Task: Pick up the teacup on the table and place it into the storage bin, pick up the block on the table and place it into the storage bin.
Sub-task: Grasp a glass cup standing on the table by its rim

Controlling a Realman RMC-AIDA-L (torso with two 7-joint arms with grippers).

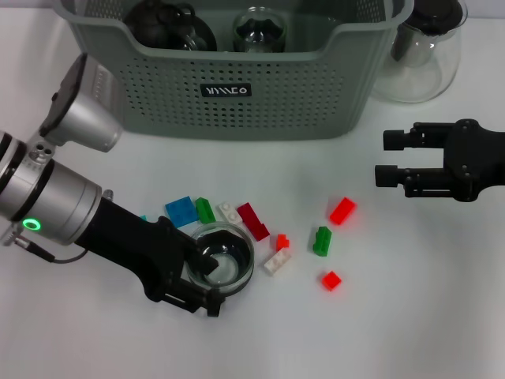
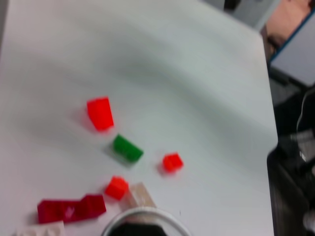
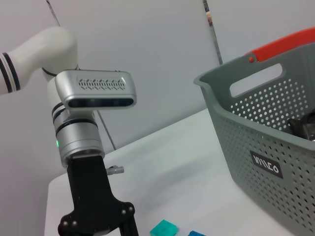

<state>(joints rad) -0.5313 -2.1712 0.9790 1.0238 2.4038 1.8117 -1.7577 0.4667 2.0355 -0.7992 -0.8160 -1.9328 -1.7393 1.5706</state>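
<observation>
The clear glass teacup (image 1: 225, 257) stands on the white table, among several small blocks. My left gripper (image 1: 209, 284) is open and straddles the cup's near rim, one finger inside the cup and one outside. The cup's rim also shows in the left wrist view (image 2: 145, 216). Nearby blocks include a blue one (image 1: 181, 210), a dark red one (image 1: 253, 220), a green one (image 1: 321, 240) and a red one (image 1: 342, 210). The grey-green storage bin (image 1: 237, 110) stands at the back. My right gripper (image 1: 388, 158) is open and empty, hovering at the right.
A clear glass carafe (image 1: 422, 55) stands right of the bin. Dark glass items (image 1: 170, 28) lie inside the bin. Red (image 2: 100, 113) and green (image 2: 127, 148) blocks lie beyond the cup in the left wrist view. The right wrist view shows the bin (image 3: 266, 132) and my left arm (image 3: 88, 147).
</observation>
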